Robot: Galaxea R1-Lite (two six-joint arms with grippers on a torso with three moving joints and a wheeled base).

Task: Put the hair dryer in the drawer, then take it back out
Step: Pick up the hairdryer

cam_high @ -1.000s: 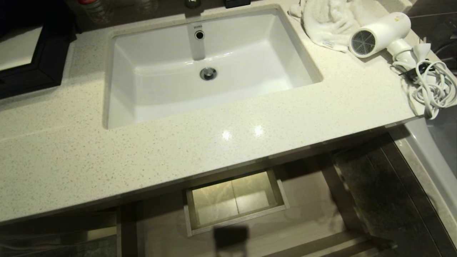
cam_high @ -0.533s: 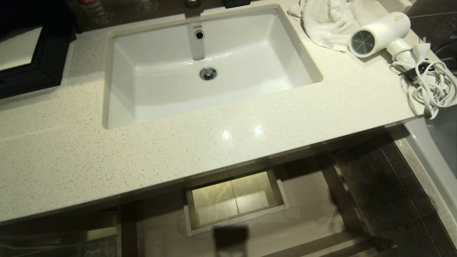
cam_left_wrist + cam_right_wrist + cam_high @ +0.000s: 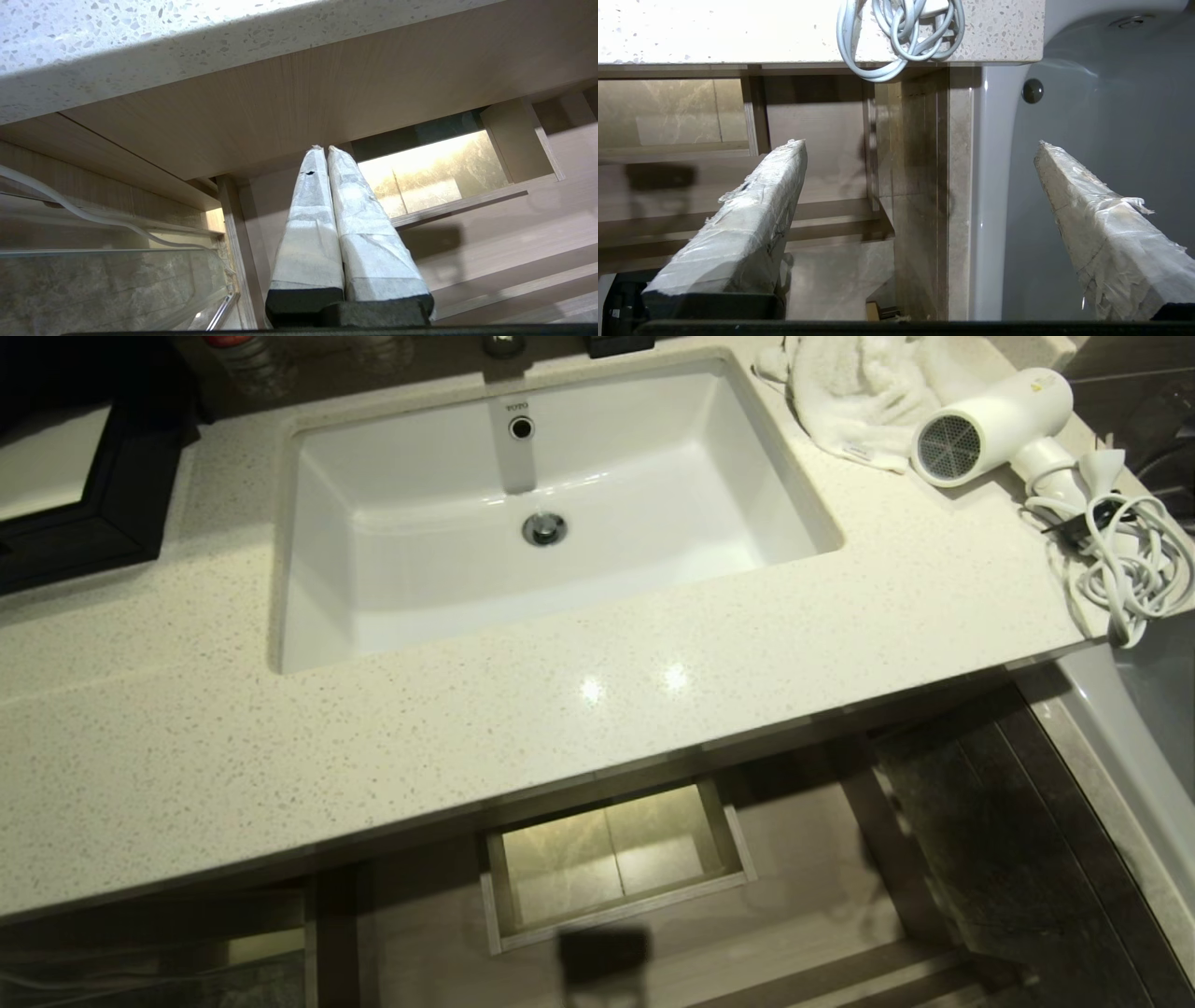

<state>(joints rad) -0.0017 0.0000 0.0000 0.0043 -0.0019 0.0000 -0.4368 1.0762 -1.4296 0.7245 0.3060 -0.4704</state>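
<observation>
The white hair dryer (image 3: 990,425) lies on its side at the back right of the speckled countertop (image 3: 467,737), grey grille facing forward. Its bundled cord (image 3: 1120,560) spills over the counter's right front corner. The drawer (image 3: 803,859) stands pulled out below the counter, with nothing on its floor and its boxed cutout (image 3: 611,859) at the middle back. Neither gripper appears in the head view. My right gripper (image 3: 920,143) is open and empty, low in front of the vanity's right end, below the hanging cord (image 3: 901,42). My left gripper (image 3: 323,148) is shut, parked under the counter edge and facing the drawer (image 3: 514,233).
A white towel (image 3: 859,392) lies bunched behind the hair dryer. The white sink (image 3: 317,523) fills the counter's middle. A black-framed tray (image 3: 93,495) sits at the far left. A grey bathtub (image 3: 1139,728) adjoins the vanity's right side.
</observation>
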